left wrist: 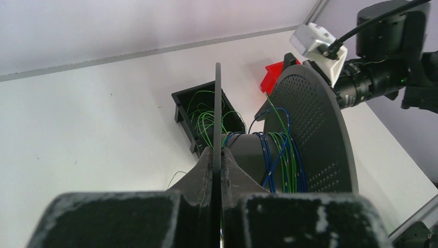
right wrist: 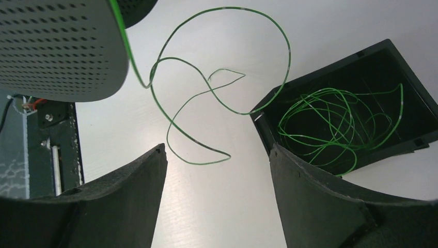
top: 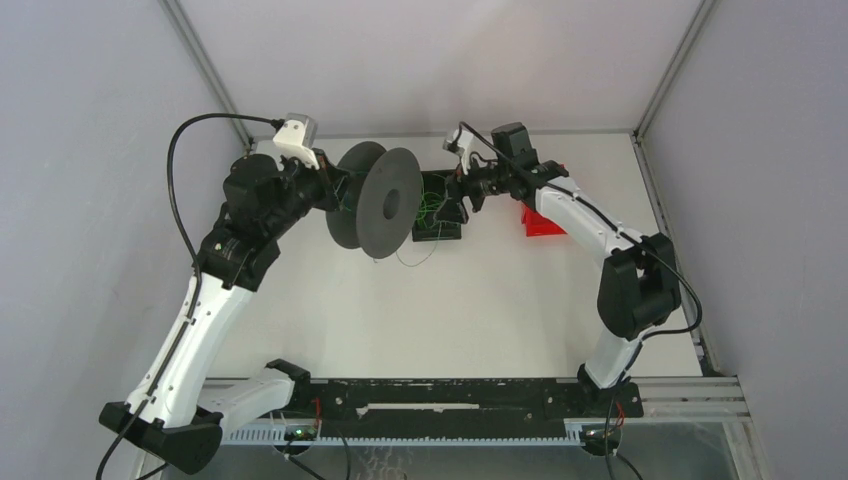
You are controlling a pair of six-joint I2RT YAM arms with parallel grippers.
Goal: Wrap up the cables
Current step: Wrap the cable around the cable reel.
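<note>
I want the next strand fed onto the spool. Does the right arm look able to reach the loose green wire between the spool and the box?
Probably yes: the right gripper hangs open right above the loose green wire, and neither the black box nor the spool sits between them.

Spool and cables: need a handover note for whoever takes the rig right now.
Left gripper: shut on the spool flange.
Right gripper: open, empty, beside the black bin.
Cables: wound turns, green and blue, sit on the hub. A loose green strand loops over the table from spool to bin corner. A green tangle lies in the bin.
Done: partial winding.
Left: wind the strand and tangle.
</note>
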